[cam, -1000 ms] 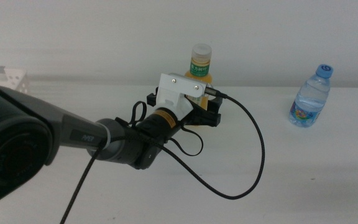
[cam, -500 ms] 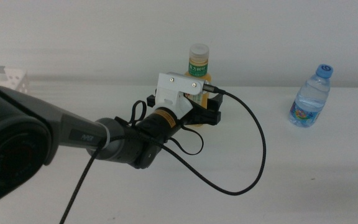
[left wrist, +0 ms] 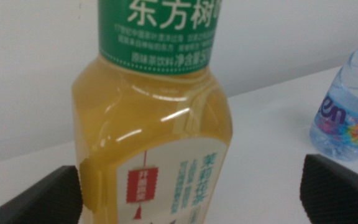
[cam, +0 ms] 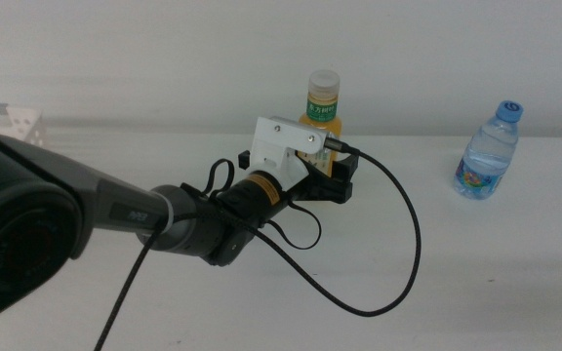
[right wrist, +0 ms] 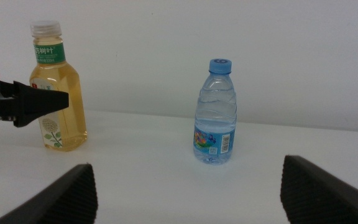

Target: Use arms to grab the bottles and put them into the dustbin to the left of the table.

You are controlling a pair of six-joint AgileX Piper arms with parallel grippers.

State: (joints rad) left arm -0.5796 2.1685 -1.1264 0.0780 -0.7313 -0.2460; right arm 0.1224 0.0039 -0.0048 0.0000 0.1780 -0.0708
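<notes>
The orange juice bottle (cam: 322,115) stands upright on the table (cam: 476,273), filled with pale amber liquid up to the green label around its neck; its pale cap is on. Beyond it, off to the side away from the dustbin, the small water bottle (cam: 488,149) stands upright too, blue cap on, holding clear water — the two are well apart.

The left gripper (cam: 326,182) is at the juice bottle, reached there by the left arm (cam: 164,219) with its white wrist block and looping black cable. Its jaws stand apart, one on each side of the bottle's body, with a gap showing between the right-hand jaw and the bottle in the left wrist view (left wrist: 185,186); they are not pressed on it.

In the middle view the wrist block hides the bottle's lower half, so only cap, label and shoulder show. The left wrist view shows what is hidden there: the amber body and a cream label with a small red mark, though the cap is cut off. The right wrist view (right wrist: 56,87) shows the whole bottle from the side, with one dark left jaw reaching in front of its body.

The dustbin (cam: 13,119) is only a white perforated corner at the table's far edge, beyond the left arm, mostly cut off; its contents cannot be made out.

The right gripper (right wrist: 185,186) waits back from the juice bottle, jaws wide apart, facing both bottles.
</notes>
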